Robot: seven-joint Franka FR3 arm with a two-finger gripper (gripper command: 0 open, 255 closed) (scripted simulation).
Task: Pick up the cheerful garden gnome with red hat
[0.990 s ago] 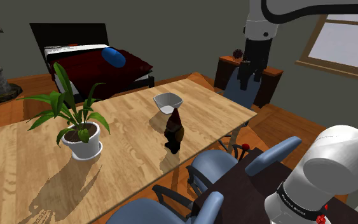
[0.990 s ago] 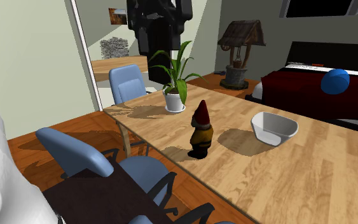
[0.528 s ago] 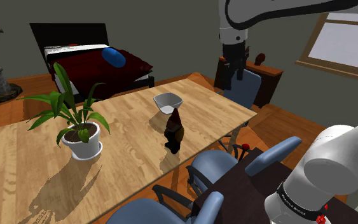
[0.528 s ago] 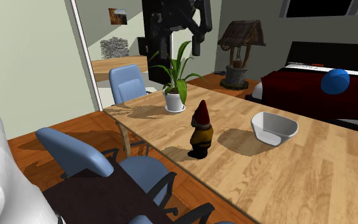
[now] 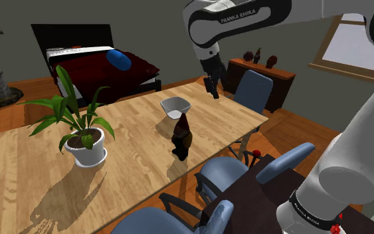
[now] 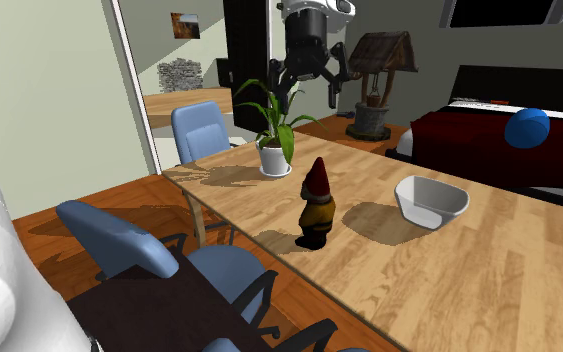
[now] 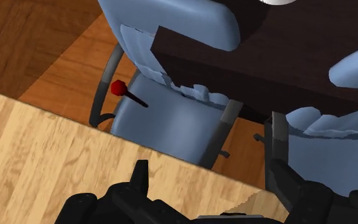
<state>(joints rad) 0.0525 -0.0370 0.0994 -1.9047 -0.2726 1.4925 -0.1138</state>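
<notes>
Approaching: black gripper (image 6: pixel 303 93), fingers spread, hangs above the wooden tabletop (image 6: pixel 469 275); next, descend onto the red-hatted garden gnome (image 6: pixel 317 207).

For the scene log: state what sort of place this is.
Probably a lived-in room of a house: a bed with a dark red cover, a wooden table with blue chairs, a potted plant.

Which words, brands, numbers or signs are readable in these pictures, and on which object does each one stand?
"FRANKA EMIKA": light letters on the dark band of the arm's upper link, in the shoulder view.
Small light print on the dark ring low on the arm, near the stand: too small to read.
Wall picture: too blurred, no text can be read.
Gnome, white bowl, plant pot: no text.
</notes>
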